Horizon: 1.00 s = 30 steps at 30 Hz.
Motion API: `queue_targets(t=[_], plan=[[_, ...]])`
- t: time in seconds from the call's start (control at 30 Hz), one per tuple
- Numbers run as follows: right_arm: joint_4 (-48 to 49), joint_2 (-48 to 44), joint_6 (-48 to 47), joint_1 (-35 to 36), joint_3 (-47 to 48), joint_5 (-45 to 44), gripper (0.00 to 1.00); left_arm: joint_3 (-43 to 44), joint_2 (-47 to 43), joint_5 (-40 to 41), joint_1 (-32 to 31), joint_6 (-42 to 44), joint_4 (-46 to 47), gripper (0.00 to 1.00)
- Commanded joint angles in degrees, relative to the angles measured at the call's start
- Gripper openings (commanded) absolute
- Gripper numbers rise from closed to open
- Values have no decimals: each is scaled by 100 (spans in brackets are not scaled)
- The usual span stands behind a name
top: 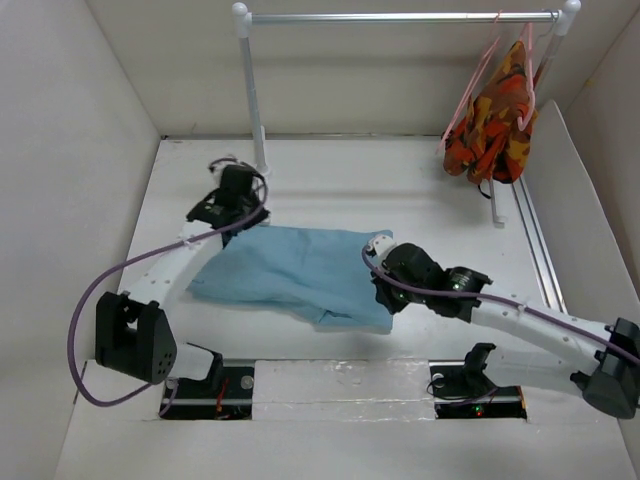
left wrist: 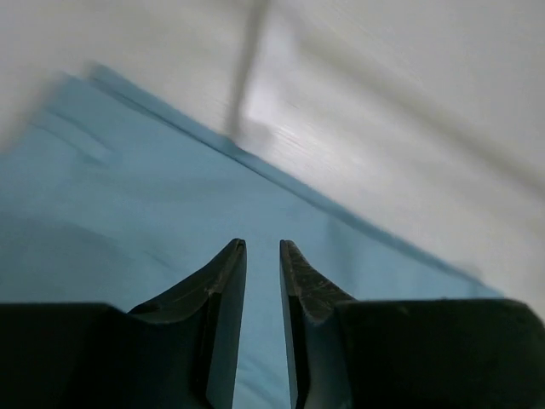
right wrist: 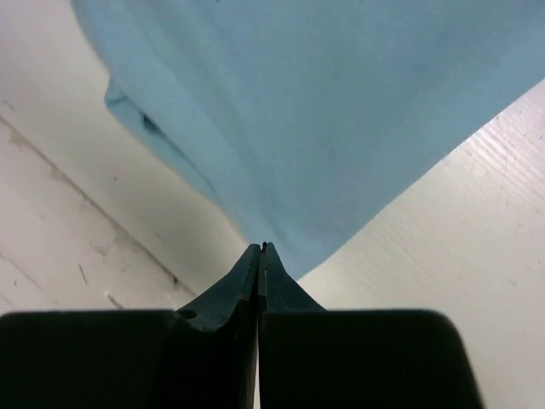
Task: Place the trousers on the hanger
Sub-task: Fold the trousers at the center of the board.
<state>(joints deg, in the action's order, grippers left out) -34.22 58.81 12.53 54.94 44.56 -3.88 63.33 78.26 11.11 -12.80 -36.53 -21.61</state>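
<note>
The trousers (top: 290,268) lie folded flat in the middle of the counter (top: 400,190), well away from the hanger (top: 468,95), which hangs on the rail (top: 400,17) at the far right, just beside a patterned garment (top: 500,120). The right fingers (right wrist: 243,285) are pressed together at the cloth's near right corner, hovering empty above it. The left fingers (left wrist: 223,290) sit slightly apart above its far left edge.
</note>
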Motion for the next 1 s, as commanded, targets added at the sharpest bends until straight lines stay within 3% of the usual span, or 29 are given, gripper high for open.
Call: queue_targets(t=[0.0, 0.07, 0.17, 0.3, 0.6, 0.8, 0.97], plan=[[766, 585, -208, -220, 159, 343, 0, -460, 136, -697, -1203, -553, -187, 18], [1108, 964, -243, -291, 255, 537, 0, -759, 233, -1388, -1435, -802, 6, 11], [1512, 1536, -129, -186, 282, 493, 0, -1567, 111, -1813, -1498, -1162, 472, 0], [1840, 1897, 38, 25, 124, 599, 0, -2314, -389, -1797, -1498, -1339, 167, 0], [1892, 1792, 355, 421, -640, 258, 0, -3396, -1805, -1999, -505, -1743, -730, 0], [1559, 1732, 434, 421, -695, 81, 1, -3398, -1946, -1999, -443, -1665, -784, 0], [681, 1117, 267, 421, -115, -166, 20, -2494, -2015, -1693, -513, -1252, -1214, 0]])
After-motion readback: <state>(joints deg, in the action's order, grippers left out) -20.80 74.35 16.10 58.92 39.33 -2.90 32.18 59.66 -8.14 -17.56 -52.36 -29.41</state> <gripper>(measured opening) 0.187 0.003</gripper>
